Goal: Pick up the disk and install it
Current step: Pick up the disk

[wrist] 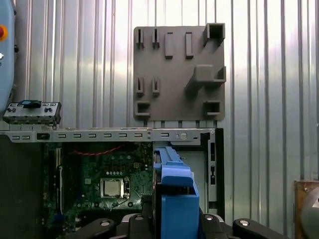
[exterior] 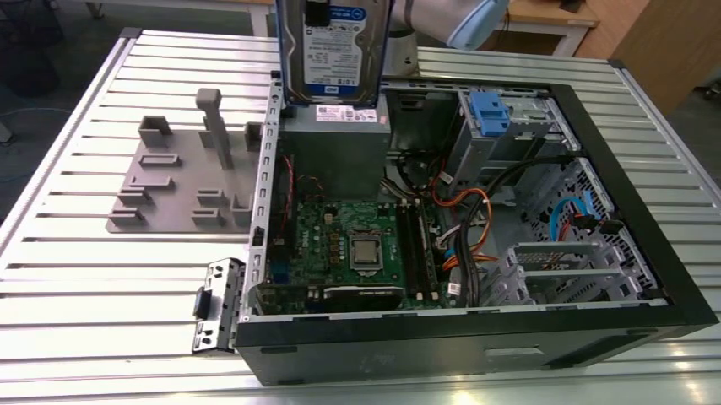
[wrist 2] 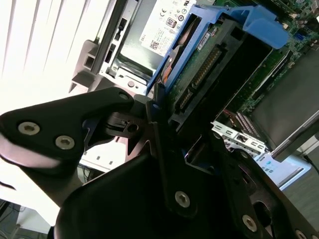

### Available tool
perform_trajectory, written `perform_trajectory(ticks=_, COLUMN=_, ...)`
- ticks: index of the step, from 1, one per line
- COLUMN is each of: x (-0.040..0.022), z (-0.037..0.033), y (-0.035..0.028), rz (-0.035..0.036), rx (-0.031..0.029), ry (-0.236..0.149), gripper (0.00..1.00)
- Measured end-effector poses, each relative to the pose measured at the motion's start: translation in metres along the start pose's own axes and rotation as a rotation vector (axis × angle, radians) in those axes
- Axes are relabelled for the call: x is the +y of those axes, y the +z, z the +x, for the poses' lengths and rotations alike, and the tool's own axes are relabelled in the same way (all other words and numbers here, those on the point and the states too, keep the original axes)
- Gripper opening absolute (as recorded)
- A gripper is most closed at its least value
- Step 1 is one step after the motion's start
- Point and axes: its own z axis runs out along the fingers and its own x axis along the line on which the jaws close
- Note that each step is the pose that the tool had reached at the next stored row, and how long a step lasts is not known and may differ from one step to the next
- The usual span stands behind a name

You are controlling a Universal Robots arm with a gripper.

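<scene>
Exterior view: the disk (exterior: 327, 51) is seen held upright, its label turned to the camera, above the grey box (exterior: 336, 139) in one corner of an open computer case (exterior: 451, 346). The case is laid on its side on a slatted metal counter (exterior: 90, 278). A pale robot arm (exterior: 474, 18) is seen behind the disk. A green circuit board (exterior: 349, 245) is exposed inside the case, and a metal cage with a blue tab (exterior: 494, 110) is set toward the exterior view's right. A grey plastic tray (exterior: 169, 181) with upright pegs is laid on the counter just beside the case, at the exterior view's left. In the second wrist view the end effector (wrist 2: 187, 124) is seen clamped on the disk, its black fingers (wrist 2: 158, 124) pressed against the blue side rails (wrist 2: 249, 20). In the first wrist view a blue rail is seen edge-on over the case, just beside the circuit board.
</scene>
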Motion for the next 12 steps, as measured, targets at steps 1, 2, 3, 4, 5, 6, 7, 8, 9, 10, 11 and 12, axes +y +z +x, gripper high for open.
perform_trajectory(ticks=1, x=-0.0002, z=0.0005, y=0.0, rz=0.0, rx=0.0003, ry=0.0, gripper=0.36)
perform_trajectory(ticks=2, x=-0.0003, z=0.001, y=0.0, rz=0.0, rx=0.0006, ry=0.0, gripper=0.36)
perform_trajectory(ticks=3, x=-0.0005, z=0.0015, y=0.0001, rz=-0.0001, rx=0.0008, ry=0.0, gripper=0.36)
perform_trajectory(ticks=4, x=-0.0006, z=0.0019, y=0.0001, rz=-0.0001, rx=0.0011, ry=0.0, gripper=0.36)
perform_trajectory(ticks=5, x=-0.0008, z=0.0024, y=0.0001, rz=-0.0001, rx=0.0013, ry=0.0, gripper=0.36)
perform_trajectory(ticks=6, x=-0.0009, z=0.003, y=0.0002, rz=0.0, rx=0.0015, ry=0.0, gripper=0.36)
perform_trajectory(ticks=7, x=-0.0011, z=0.0035, y=0.0002, rz=-0.0001, rx=0.0018, ry=0.0, gripper=0.36)
perform_trajectory(ticks=8, x=-0.0012, z=0.0039, y=0.0002, rz=0.0, rx=0.002, ry=0.0, gripper=0.36)
perform_trajectory(ticks=9, x=-0.0014, z=0.0044, y=0.0003, rz=0.0, rx=0.0022, ry=0.0, gripper=0.36)
perform_trajectory(ticks=10, x=-0.0016, z=0.0049, y=0.0004, rz=0.0, rx=0.0024, ry=0.0, gripper=0.36)
perform_trajectory(ticks=11, x=-0.0018, z=0.0054, y=0.0004, rz=0.0, rx=0.0027, ry=0.0, gripper=0.36)
perform_trajectory(ticks=12, x=-0.0019, z=0.0058, y=0.0004, rz=0.0, rx=0.003, ry=0.0, gripper=0.36)
